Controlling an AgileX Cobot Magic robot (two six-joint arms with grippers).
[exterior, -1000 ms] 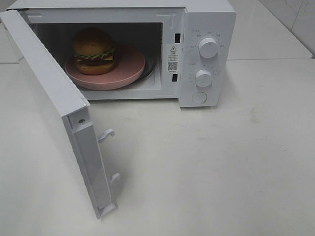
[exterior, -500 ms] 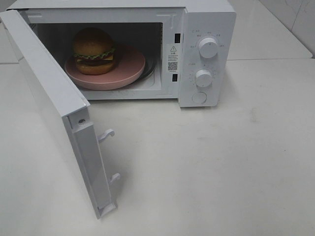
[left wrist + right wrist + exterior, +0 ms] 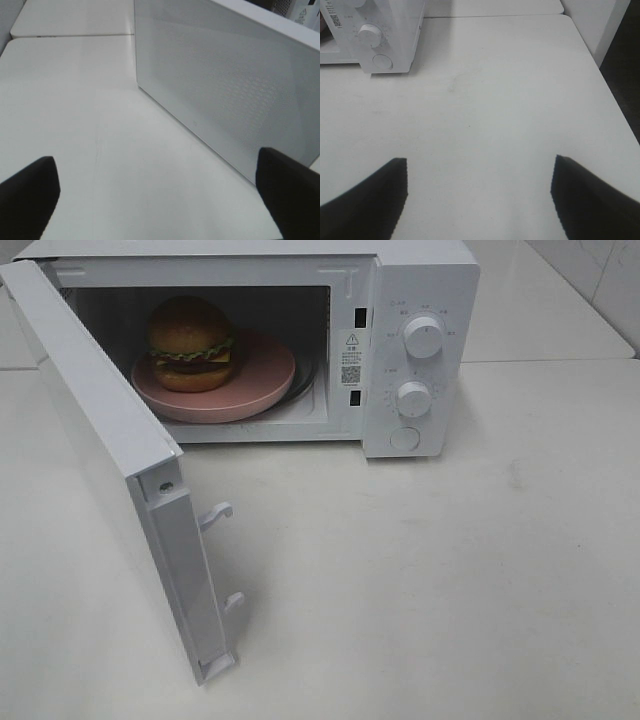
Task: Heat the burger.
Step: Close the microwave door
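Nothing had shifted since the earlier frames: door, plate and burger sat exactly as before, and neither arm had entered the high view. White box-shaped microwave oven (image 3: 420, 280) stood at the back of the pale white tabletop (image 3: 450, 570), its white hinged door (image 3: 100, 440) swung wide toward the left, two small white latch hooks (image 3: 217, 513) projecting from the door's free edge. Round burger with glossy golden-brown bun, green lettuce frill, yellow cheese and dark patty (image 3: 190, 343) sat upright inside the oven cavity, on the left part of a flat round pink plate (image 3: 262, 380) that filled most of the cavity floor. Control panel on the oven's right carried an upper white round knob (image 3: 423, 337), a lower white round knob (image 3: 413, 398) and a round white push button (image 3: 404, 439) beneath them. Left gripper (image 3: 157, 200) hung over bare table beside the outer, perforated face of the door, black fingers (image 3: 30, 197) spread wide with nothing between them, clear of the door. Right gripper (image 3: 480, 200) was likewise spread, empty, over open table well apart from the oven's control corner, which showed at the far edge of its wrist view.
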